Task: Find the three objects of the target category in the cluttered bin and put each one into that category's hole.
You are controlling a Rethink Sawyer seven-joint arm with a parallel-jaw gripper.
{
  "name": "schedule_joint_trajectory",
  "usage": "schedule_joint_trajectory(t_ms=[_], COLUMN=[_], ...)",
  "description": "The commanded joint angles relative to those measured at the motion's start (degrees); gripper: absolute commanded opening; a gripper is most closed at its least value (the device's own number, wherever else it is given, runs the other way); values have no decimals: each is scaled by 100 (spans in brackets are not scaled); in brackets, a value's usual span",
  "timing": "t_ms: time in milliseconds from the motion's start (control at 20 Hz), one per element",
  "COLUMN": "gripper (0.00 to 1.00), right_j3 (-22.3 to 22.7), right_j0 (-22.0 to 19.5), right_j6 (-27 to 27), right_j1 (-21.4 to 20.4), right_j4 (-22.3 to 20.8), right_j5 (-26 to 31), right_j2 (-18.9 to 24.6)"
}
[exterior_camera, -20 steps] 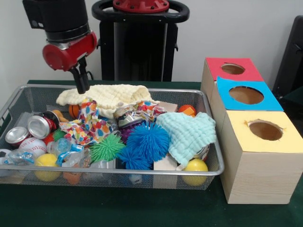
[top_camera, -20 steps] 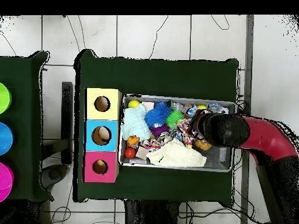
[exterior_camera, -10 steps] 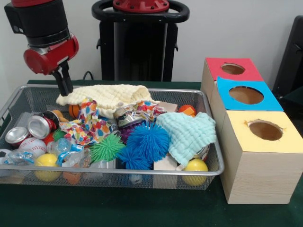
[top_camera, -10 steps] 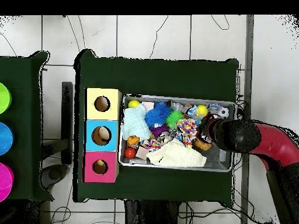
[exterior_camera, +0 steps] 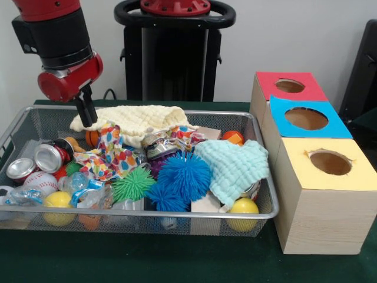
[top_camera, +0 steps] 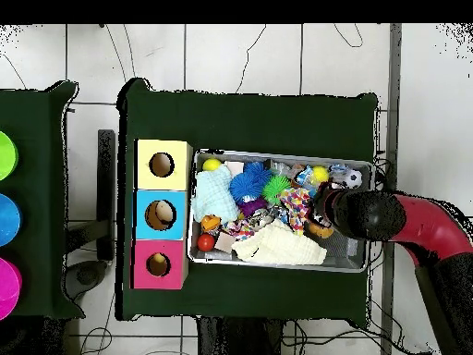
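Gripper hangs over yellow cloth edge in wire bin, poised to search; finger opening indiscernible, nothing visibly held.

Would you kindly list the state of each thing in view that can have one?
gripper: fingers together, holding nothing, above the bin's left part
wire bin: full of clutter
cream cloth: crumpled along the far side
mint cloth: draped over objects at right
soda can: lying on its side
red box: hole unblocked
blue box: hole unblocked
yellow box: hole unblocked
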Motion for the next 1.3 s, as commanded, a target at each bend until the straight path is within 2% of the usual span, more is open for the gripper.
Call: schedule_joint_trajectory(t_ms=[50,500,1300], gripper=[0,0,0], right_j3=[-63,-245,-176], right_j0=[-93,-151,-253], right_j6=[-716,-847,-661], right_j1=[279,388,349], right_j4=[-244,-282,-266], right_j5=[-22,247,252], right_j2=[432,507,537])
